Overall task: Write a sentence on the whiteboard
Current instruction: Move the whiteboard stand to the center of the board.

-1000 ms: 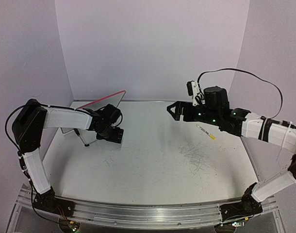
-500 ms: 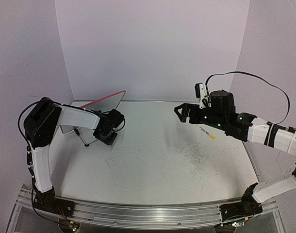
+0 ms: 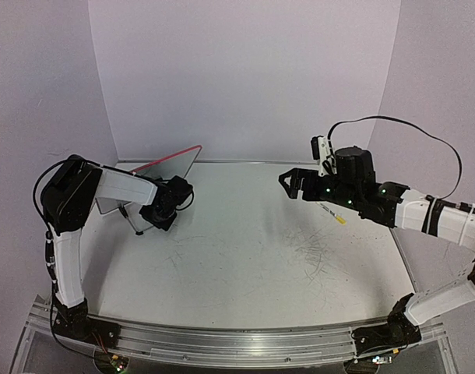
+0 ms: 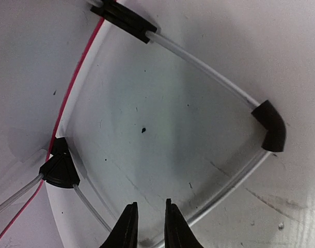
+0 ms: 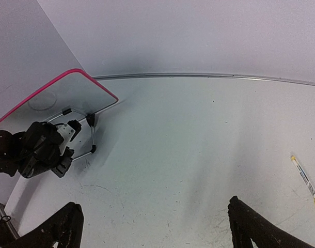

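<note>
Just glossy, round-cornered, pink-rimmed whiteboard (image 5: 54,98)

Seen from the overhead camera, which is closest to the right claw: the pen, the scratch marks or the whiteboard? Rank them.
1. The pen, just right of the right gripper.
2. The scratch marks, lower right in view.
3. The whiteboard, far left.

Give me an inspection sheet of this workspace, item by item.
Surface: white table, with grey scuff marks right of centre.
Job's things: whiteboard propped on its wire stand at back left; no writing seen on it.
Clutter: thin yellow-tipped pen lying loose by the right arm.
Grippers: left gripper at the stand's lower wire, narrow gap, hold unclear; right gripper wide open, empty.
Cables: black cable arching over the right arm.
Surroundings: plain pale walls on three sides.
</note>
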Controlling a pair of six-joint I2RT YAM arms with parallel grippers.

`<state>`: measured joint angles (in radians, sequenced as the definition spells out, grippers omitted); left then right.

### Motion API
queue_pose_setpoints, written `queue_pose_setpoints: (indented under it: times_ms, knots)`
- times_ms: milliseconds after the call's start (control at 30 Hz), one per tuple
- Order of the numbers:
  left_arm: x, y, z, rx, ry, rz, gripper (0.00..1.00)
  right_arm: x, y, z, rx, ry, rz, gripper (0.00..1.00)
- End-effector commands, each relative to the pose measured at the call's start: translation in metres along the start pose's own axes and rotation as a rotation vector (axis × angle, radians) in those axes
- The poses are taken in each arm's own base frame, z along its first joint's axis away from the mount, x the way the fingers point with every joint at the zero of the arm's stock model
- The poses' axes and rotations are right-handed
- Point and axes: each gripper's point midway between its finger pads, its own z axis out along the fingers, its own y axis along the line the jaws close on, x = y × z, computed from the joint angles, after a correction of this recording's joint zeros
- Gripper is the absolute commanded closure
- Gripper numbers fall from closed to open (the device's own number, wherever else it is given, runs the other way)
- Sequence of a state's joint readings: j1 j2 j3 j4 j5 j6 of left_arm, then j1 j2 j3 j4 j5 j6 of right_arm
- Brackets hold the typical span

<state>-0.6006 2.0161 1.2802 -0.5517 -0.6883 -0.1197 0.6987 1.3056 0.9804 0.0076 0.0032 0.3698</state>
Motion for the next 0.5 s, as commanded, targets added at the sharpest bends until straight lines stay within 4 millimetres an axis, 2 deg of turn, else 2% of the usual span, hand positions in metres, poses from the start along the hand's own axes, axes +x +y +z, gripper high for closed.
queue_pose_setpoints:
  times_ms: [0, 200, 333, 467]
  knots:
    - [0.006, 0.002, 0.018, -0.048, 0.049, 0.051, 0.80, -0.007, 0.000, -0.005, -0.007, -0.035, 0.018, 0.02]
    - [0.015, -0.008, 0.028, 0.009, 0.100, 0.089, 0.78, -0.007, 0.000, -0.006, -0.007, -0.036, 0.017, 0.02]
    - [0.031, -0.030, 0.026, 0.144, 0.171, 0.107, 0.77, -0.006, 0.000, -0.006, -0.007, -0.034, 0.018, 0.02]
    - [0.047, -0.056, 0.015, 0.314, 0.246, 0.119, 0.76, -0.005, 0.000, -0.003, -0.005, -0.030, 0.014, 0.02]
